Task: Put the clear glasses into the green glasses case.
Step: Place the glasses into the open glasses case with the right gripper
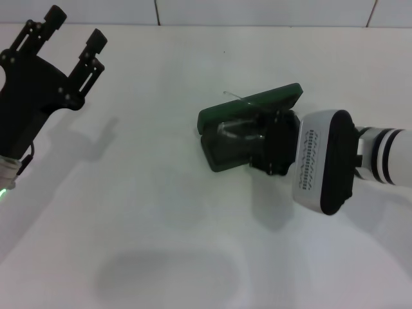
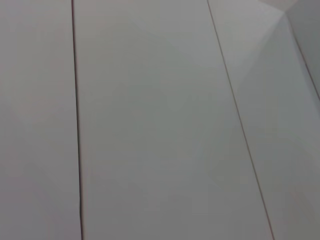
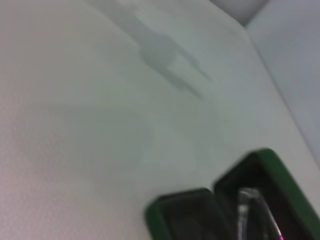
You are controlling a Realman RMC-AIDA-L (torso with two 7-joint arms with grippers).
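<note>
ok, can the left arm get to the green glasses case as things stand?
Probably yes, but it's far off. The left gripper is raised, fingers open, with bare table between it and the green glasses case. The right gripper already sits at the case's open side.

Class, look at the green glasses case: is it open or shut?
Open: the green glasses case shows its dark lining with the lid raised behind, and the clear glasses lie inside.
</note>
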